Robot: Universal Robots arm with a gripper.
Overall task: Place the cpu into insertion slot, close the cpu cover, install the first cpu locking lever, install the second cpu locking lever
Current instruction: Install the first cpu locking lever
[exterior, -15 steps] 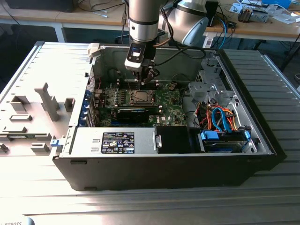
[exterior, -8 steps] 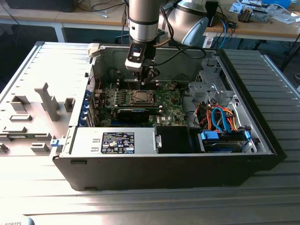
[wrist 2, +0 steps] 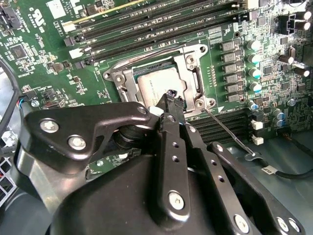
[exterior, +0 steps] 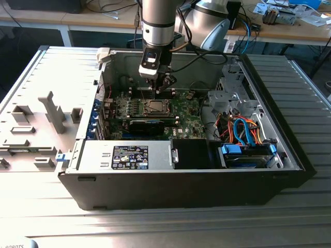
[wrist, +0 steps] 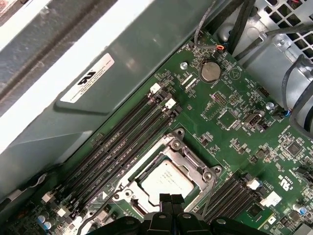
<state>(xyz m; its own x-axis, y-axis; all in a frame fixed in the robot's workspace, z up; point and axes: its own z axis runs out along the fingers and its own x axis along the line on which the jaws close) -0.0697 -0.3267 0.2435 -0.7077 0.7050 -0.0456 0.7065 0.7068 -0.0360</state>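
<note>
A ribbed grey metal tabletop (exterior: 289, 217) carries an open black computer case (exterior: 181, 188), its inner walls smooth grey sheet steel. The arm reaches down into the case from above. Below the fingers lies the green motherboard (wrist: 234, 142), flat and glossy, dotted with small chips and silver-capped cylinders.

Long black memory slots (wrist: 122, 142) run in parallel rows past the socket, on the far side of it from the fingers in the first wrist view. In the exterior view the insertion slot (exterior: 155, 107) sits directly under the fingers, near the middle of the board.

The cpu cover (wrist 2: 191, 73) is a thin silver frame of stamped metal with a square window. It lies flat over the socket, its edges catching the light in both wrist views.

Through that window shows the cpu (wrist 2: 152, 83), a small flat square with a dull silver-grey top. It is seated in the slot just beyond the fingertips, level with the frame around it.

A thin wire locking lever (wrist 2: 227, 132) angles away from the socket corner beside the fingers, ending in a small hooked tip.

The black fingers (wrist: 167, 201), matte and narrow with squared tips, are pressed together with nothing between them, poised close over the near edge of the cover.
</note>
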